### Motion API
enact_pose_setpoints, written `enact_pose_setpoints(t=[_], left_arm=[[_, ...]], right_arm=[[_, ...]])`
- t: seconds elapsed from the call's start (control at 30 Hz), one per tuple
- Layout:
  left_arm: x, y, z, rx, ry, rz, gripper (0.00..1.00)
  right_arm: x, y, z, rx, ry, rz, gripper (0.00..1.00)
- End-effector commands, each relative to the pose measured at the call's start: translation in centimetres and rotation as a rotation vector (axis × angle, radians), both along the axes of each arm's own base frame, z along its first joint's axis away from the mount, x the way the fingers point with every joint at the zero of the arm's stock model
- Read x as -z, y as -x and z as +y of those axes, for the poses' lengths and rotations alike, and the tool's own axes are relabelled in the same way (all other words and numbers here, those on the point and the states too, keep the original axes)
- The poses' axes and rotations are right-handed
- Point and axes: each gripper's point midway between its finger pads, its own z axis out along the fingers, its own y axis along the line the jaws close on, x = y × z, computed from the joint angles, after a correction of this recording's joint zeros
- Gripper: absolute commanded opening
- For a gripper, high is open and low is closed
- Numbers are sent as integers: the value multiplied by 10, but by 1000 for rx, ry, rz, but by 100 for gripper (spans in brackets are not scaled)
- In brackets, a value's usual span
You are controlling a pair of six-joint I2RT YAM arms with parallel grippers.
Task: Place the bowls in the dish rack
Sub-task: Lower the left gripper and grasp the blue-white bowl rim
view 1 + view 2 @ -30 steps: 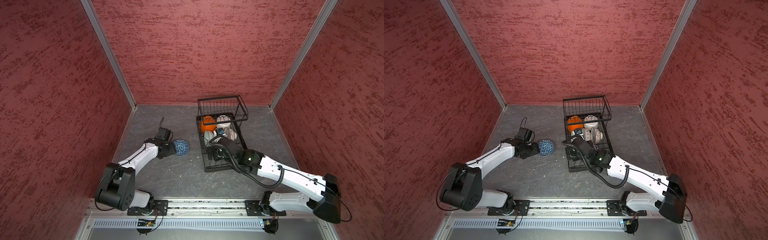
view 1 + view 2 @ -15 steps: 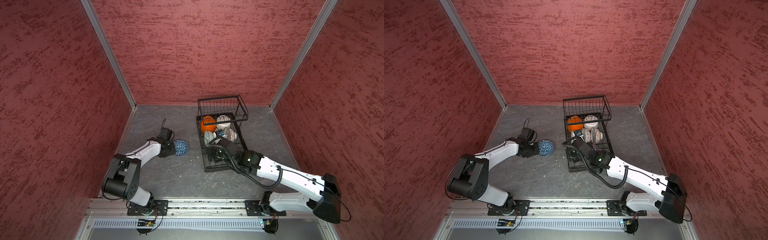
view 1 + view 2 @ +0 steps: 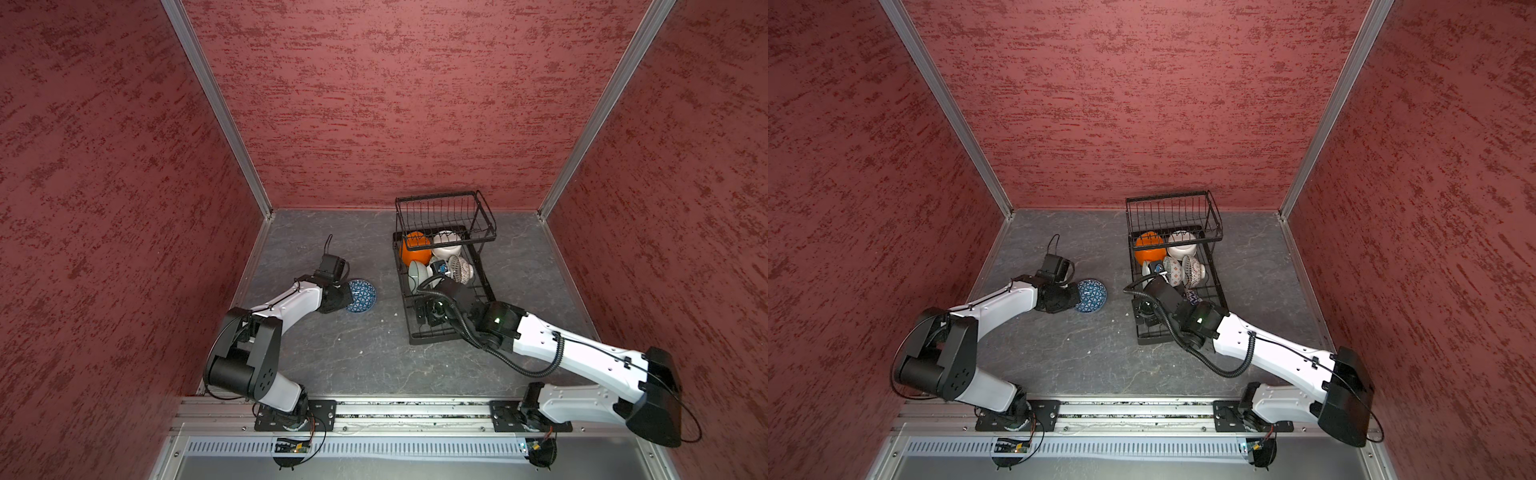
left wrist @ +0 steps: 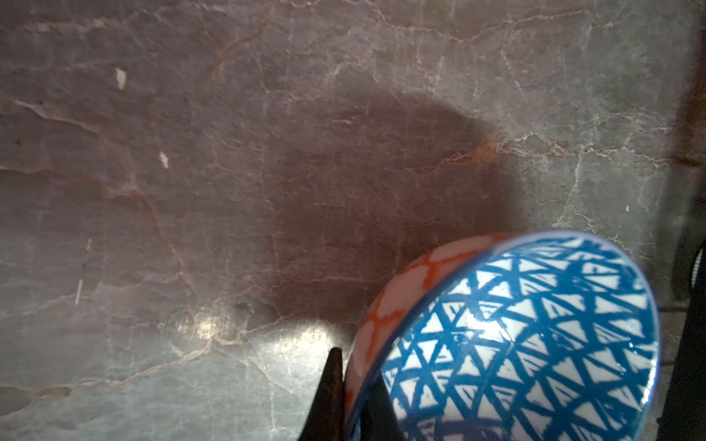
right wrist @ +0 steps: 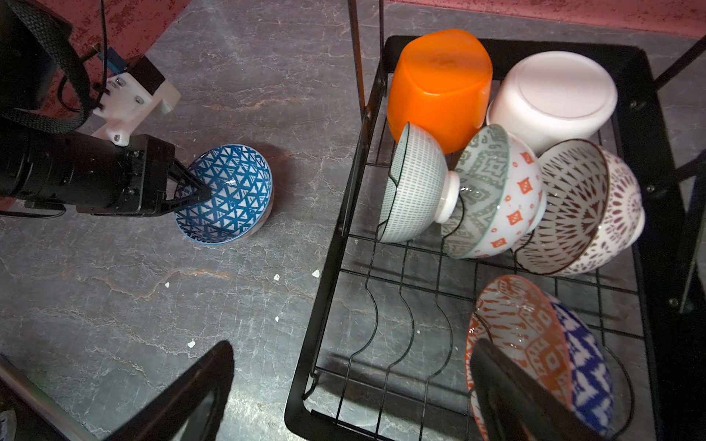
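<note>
Rough red walls (image 3: 374, 104) close in a grey, veined stone-look bench (image 3: 353, 357). Toward its back corner stands the black wire dish rack (image 3: 440, 216), with its raised basket at the wall end.

Six bowls are already in the rack's lower base:
- A plain orange ceramic bowl (image 5: 439, 84) and a plain white one (image 5: 554, 91) lie upside down at the basket end.
- In front of them, three bowls lean on edge in the dividers: a pale grey-green dashed bowl (image 5: 416, 187), a bowl with a green interior and red-orange squares outside (image 5: 496, 198), and a white bowl with a dark lacy pattern (image 5: 580, 210).
- An orange-and-blue patterned bowl (image 5: 535, 343) stands on edge nearer the rack's open end.

One bowl is outside the rack. The blue triangle-patterned bowl (image 5: 229, 191) sits on the bench, well apart from the rack's long side and tilted. The left gripper (image 5: 200, 194) is pinched closed on its near rim, one finger inside and one outside.

The right gripper (image 5: 353, 347) hangs over the rack's open end with its jaws spread wide, holding nothing. One finger is just in front of the orange-and-blue bowl.

The loading looks nearly done. What is left is carrying the blue bowl across and setting it in a free divider slot.
</note>
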Motion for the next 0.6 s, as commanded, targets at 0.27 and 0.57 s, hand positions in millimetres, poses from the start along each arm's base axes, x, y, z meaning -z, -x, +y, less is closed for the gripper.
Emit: enact_pose_setpoints(t=[0.27, 0.57], left_arm=[[-11, 8, -3, 35, -14, -35, 0], [-24, 10, -7, 53, -4, -76, 0]], right_arm=[[5, -2, 1, 13, -6, 11, 98], [9, -4, 7, 2, 9, 25, 98]])
